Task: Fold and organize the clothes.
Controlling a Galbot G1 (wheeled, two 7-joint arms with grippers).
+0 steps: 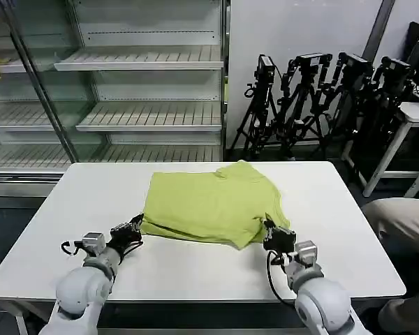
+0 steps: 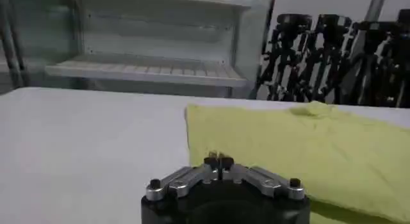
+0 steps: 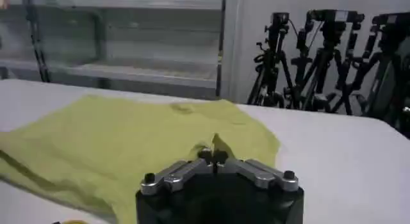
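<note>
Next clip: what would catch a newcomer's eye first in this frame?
The lime yellow-green T-shirt, partly folded in layers, lies mid-table on the white table and stands out at once. The left gripper sits at its near left corner and the right gripper at its near right corner, both with fingers closed on the fabric's edge. Behind the table stand bare shelves and a row of black tripods.
</note>
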